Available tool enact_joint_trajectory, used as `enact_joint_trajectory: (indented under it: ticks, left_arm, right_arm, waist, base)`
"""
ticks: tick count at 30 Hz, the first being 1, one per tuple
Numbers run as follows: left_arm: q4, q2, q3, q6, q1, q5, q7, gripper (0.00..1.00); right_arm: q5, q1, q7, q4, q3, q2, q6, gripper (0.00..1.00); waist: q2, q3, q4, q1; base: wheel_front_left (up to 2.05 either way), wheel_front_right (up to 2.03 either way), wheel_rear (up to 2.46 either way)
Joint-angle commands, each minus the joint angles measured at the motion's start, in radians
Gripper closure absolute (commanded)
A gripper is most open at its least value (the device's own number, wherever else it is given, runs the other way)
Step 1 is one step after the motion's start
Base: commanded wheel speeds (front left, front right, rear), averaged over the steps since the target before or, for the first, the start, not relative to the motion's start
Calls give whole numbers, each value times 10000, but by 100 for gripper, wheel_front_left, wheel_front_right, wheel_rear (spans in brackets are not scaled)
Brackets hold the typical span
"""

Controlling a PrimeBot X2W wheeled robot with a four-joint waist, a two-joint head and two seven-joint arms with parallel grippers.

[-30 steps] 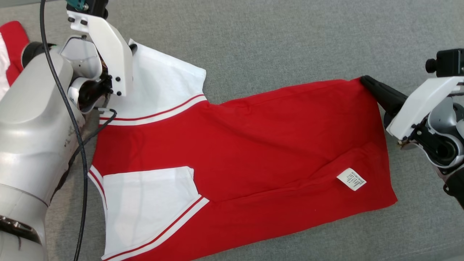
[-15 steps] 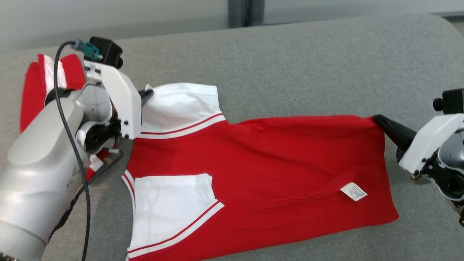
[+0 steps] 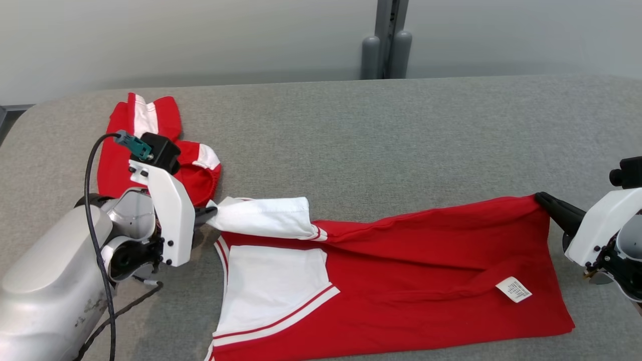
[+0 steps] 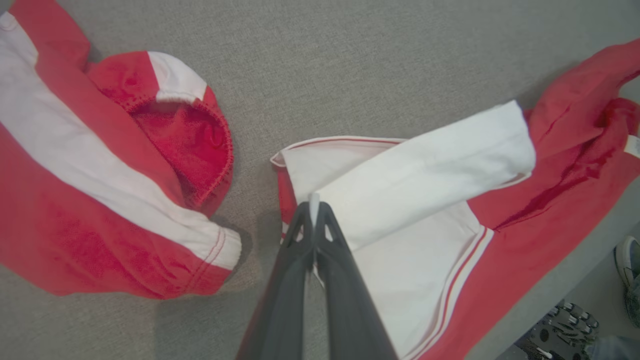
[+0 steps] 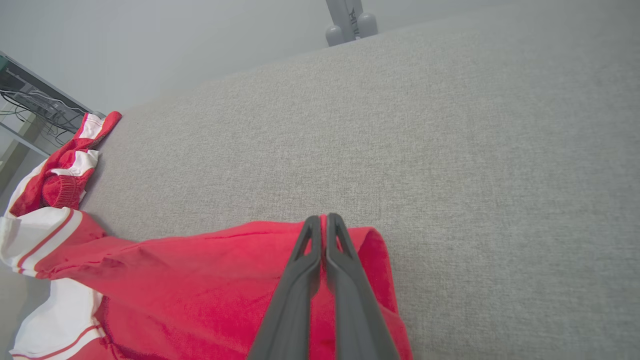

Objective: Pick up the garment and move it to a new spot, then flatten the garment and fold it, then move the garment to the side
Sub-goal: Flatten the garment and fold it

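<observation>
1. Left claw point(image 3: 210, 213) is clamped shut on the tip of the upper white sleeve point(image 3: 266, 218). The right claw point(image 3: 542, 199) is clamped shut on the far hem corner of the red-and-white T-shirt point(image 3: 411, 271). The shirt lies lengthwise on the near half of the grey worktop point(image 3: 351, 130), sleeves to the robot's left and hem to its right. Its far edge is raised between the two claws.
2. Step in hand, as judged: folding the far long edge over toward the near edge. Carry both claws across at equal height and pace so the fold line stays straight. Keep the span taut, but not so taut that the shirt slides.
3. The lower white sleeve point(image 3: 273, 281) lies flat. Lay the held sleeve squarely onto it.
4. A diagonal ridge in the red body runs toward the care label point(image 3: 513, 290). It will likely be trapped under the fold unless tension draws it out first.
5. A crumpled red-and-white garment point(image 3: 118, 153) lies just beyond the left claw, apart from the shirt. Keep the left arm from snagging it.
6. Two grey posts point(image 3: 386, 55) stand behind the worktop, well apart from the work, and do not obstruct it.
7. A shoe point(image 4: 627, 260) stands on the floor below the worktop edge.
</observation>
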Motion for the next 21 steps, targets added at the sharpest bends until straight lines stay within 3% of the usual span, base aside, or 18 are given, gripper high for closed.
enact_joint_trajectory:
  ticks: [1, 10, 21]
  left_arm:
    - [-156, 108, 3, 85, 148, -90, 54, 100]
    - [-1342, 576, 71, 506, 755, -307, 268, 100]
    - [-2478, 1074, -25, 861, 1685, -686, 550, 100]
  right_arm:
    - [18, -80, -119, 102, 38, -24, 5, 100]
    - [-71, -374, -752, 1034, 366, -11, 5, 100]
    - [260, -366, -857, 1145, 818, -231, 5, 100]
  waist:
    - [0, -35, 113, 0]
    - [0, 58, 355, 0]
    - [0, 106, 281, 0]
  base:
    - [0, 0, 0]
    - [0, 0, 0]
    - [0, 0, 0]
